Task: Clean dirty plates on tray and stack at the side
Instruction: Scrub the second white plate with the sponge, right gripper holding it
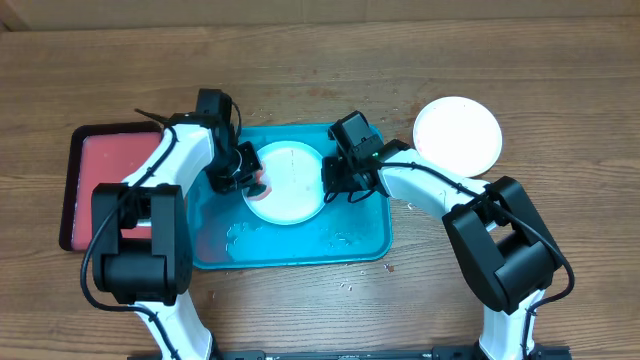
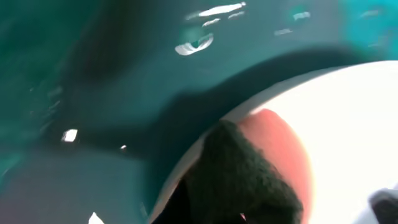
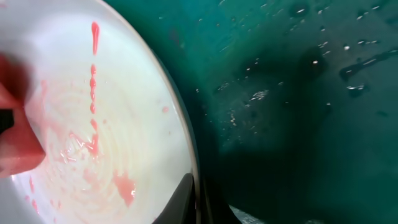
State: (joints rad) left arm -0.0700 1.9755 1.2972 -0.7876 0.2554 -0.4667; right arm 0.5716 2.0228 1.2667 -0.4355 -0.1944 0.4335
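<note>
You are looking down on a wooden table [image 1: 300,50], brown, its grain running from 9 to 3 o'clock. A paler band [image 1: 200,8] edges it at 12 o'clock. The light is even and the shadows soft. Small pale specks [image 1: 347,287] dot the wood toward 5 o'clock.

Left claw [image 1: 243,175] and right claw [image 1: 335,178] hem the plate [image 1: 287,185] — the tray [image 1: 300,250] lies open toward the robot.

Glossy plastic tray [image 1: 360,238]; smooth plate [image 1: 290,195]; rough sponge [image 2: 245,180]; wood table [image 1: 300,60]
</note>
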